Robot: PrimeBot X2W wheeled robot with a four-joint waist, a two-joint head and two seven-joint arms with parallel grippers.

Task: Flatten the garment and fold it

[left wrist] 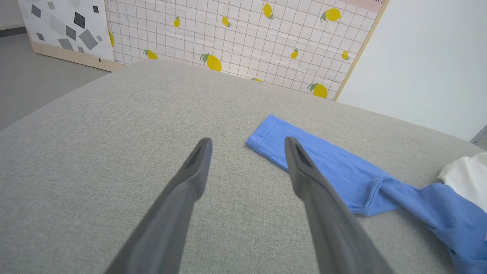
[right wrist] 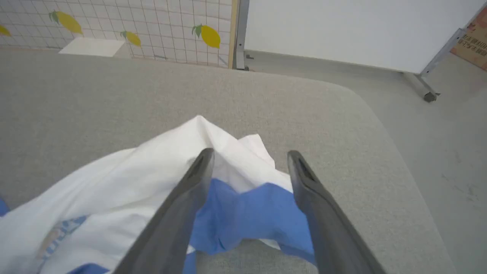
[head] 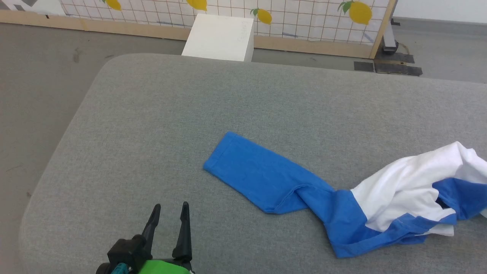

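Flattening stage, folding not started, by our read. The garment (head: 380, 198) lies on the grey padded surface (head: 152, 114) at the lower right of the head view. One blue sleeve (head: 258, 175) is stretched flat toward frame centre. The white body is heaped and twisted at the right edge, partly cut off by the frame.

Left gripper (head: 169, 215) sits at the lower left of the head view with its fingers spread and nothing between them. It is well apart from the cloth there. In the left wrist view the sleeve cuff (left wrist: 266, 133) lies just beyond the fingertips, and the right-hand finger doesn't touch it.

Right gripper (right wrist: 250, 152) has its jaws wide apart in the right wrist view. White and blue cloth bunches under and between the fingers, but nothing is pinched, so we call it released. We can't tell if the tips rest on the fabric.

Next move, our guess: each gripper needs an edge of the heap, a hem or a shoulder. Then pull them apart to spread the body flat. The twist where the sleeve meets the body needs undoing first. Risk: pinching two layers at once and dragging the whole heap.
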